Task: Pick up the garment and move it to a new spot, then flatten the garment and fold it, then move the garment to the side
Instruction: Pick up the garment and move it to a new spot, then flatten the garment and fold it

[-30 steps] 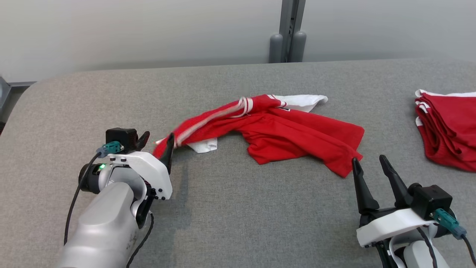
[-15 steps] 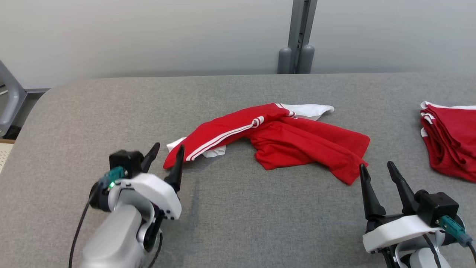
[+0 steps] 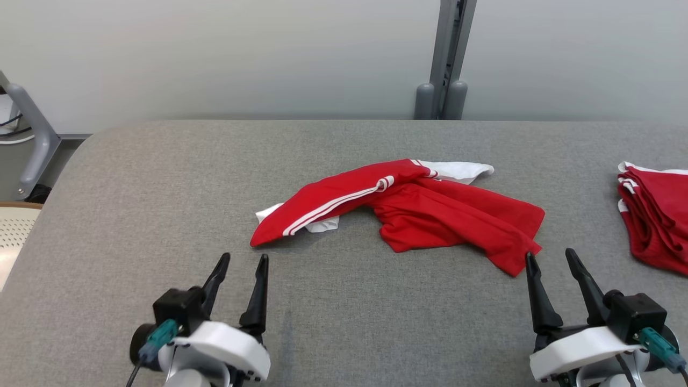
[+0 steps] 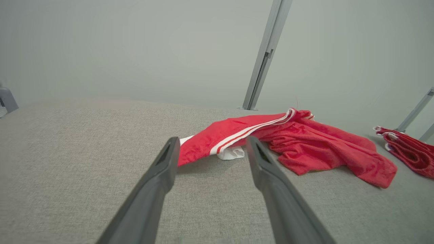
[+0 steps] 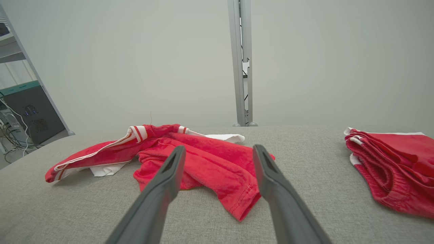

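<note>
The garment (image 3: 408,207) is a red piece with white stripes and white trim, lying crumpled in the middle of the grey table (image 3: 161,177). My left gripper (image 3: 243,261) stands open near the front edge, a short way in front of the garment's left tip, empty. The left wrist view has the garment (image 4: 288,142) just beyond the open left gripper (image 4: 210,142). My right gripper (image 3: 551,258) is open too, its tips just in front of the garment's right corner. The right wrist view shows that red corner (image 5: 234,189) between the spread fingers of the right gripper (image 5: 218,150).
A stack of folded red garments (image 3: 656,215) lies at the table's right edge, also in the right wrist view (image 5: 393,166). A grey post (image 3: 446,64) rises behind the table. A grey frame (image 3: 32,145) stands off the left end.
The left gripper has let the garment's left tip drop and has drawn back toward the front edge. The camera has tilted, shifting the whole picture. The right gripper stays as before.
</note>
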Available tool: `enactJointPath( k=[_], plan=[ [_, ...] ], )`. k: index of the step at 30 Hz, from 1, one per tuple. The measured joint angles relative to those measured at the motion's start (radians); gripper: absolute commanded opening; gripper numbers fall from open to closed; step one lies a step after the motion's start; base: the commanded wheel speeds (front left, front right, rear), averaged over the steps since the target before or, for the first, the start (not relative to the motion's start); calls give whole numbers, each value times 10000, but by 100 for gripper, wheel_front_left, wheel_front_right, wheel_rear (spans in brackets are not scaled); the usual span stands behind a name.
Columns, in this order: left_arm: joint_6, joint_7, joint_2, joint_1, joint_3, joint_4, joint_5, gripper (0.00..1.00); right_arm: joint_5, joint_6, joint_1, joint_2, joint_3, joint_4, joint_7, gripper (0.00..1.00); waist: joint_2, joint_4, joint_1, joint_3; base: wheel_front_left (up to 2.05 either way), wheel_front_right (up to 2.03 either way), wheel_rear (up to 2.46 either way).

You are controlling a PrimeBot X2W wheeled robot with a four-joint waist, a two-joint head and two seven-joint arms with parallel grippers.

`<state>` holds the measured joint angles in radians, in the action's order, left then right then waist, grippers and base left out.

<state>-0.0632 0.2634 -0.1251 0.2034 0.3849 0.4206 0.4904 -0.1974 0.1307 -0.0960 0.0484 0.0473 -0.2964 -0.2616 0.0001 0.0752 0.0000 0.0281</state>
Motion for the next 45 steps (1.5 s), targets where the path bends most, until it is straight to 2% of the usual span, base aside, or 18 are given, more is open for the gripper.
enactJointPath(
  k=[6,15,30,45],
  plan=[
    [-171,0,-40,-826,-633,-849,-554,100,-40,0,298,2,98,211,0,100,0,72,0,-73,0,0,0],
    [-155,0,171,-1508,-1528,-1396,-1049,100,-165,0,500,0,134,291,0,100,0,34,0,-160,0,0,0],
    [272,0,525,-1580,-1941,-1137,-1567,100,-222,0,507,2,132,318,0,100,0,50,0,-212,0,0,0],
    [462,0,692,-1541,-2174,-1076,-1833,100,-215,0,482,0,144,374,0,100,0,45,0,13,0,0,0]
  ],
)
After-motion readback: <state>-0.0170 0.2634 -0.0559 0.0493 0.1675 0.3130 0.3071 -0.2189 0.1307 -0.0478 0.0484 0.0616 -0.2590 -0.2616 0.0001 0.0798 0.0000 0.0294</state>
